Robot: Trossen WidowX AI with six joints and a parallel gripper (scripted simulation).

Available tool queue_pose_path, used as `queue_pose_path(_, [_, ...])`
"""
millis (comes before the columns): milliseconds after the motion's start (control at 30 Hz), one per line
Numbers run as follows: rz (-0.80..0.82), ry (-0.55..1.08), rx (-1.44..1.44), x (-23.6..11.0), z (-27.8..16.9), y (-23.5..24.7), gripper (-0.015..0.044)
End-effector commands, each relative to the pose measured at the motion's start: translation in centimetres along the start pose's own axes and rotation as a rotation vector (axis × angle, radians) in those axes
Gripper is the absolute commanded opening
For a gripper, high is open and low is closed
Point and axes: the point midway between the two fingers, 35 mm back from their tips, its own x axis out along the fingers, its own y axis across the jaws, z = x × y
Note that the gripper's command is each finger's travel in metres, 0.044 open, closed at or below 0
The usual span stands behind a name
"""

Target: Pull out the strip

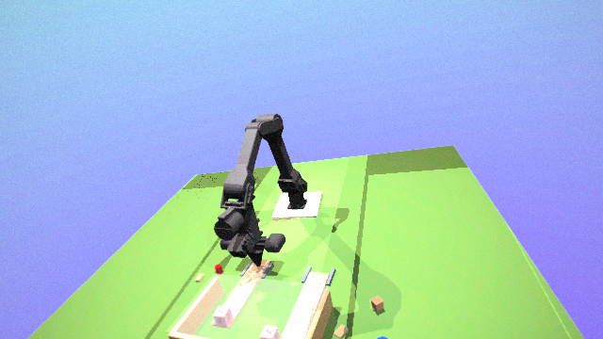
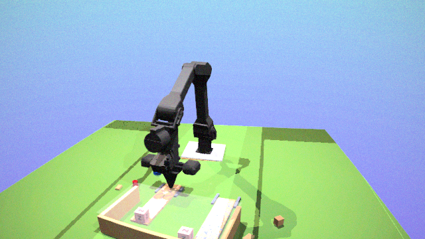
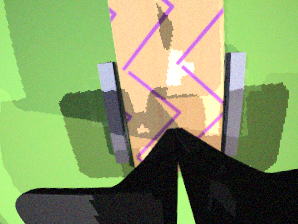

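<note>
On the left, tray wall [image 1: 205,300]: a low wooden side, with the patterned strip running just beside it on the inside.
Cube on my strip [image 2: 141,214]: pale, with a red mark on its upper face that I cannot read; it sits on the strip's far end from my gripper. I judge it light and rigid, so a quick tug could tip it or slide it off.
Patterned strip [image 3: 166,43]: tan with a purple zigzag, flat and thin. Its near end lies between two grey-blue guide rails [image 3: 113,110]. I expect it to be limp and slick, best worked from this free end and drawn straight along the rails.
My gripper [image 3: 174,135]: clenched tight, tips pointing down onto the strip's near end. I see nothing of the strip between the fingers, so I take this as pressing, not pinching.
Second cube [image 2: 185,232]: also pale with a red mark, at the tray's front. I cannot tell if it touches the pale strip.
Pale strip [image 2: 216,212]: whitish and speckled, along the right wall; I must leave it alone.
Taking the cube: grip two opposite side faces, low and square, since its smooth faces may slip.
Far right, brown block [image 2: 279,220]: loose on the green surface, well apart from the tray.
</note>
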Motion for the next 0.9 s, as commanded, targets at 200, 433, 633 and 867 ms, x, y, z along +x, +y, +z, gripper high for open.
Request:
queue_pose_path(200, [-0.002,0.021,0.002,0.4,-2.0,0.0,0.0])
queue_pose_path(433, [-0.002,0.022,0.002,0.4,-3.1,0.0,0.0])
queue_pose_path(633, [-0.002,0.023,0.002,0.4,-3.9,0.0,0.0])
queue_pose_path(867, [-0.002,0.024,0.002,0.4,-5.1,0.0,0.0])
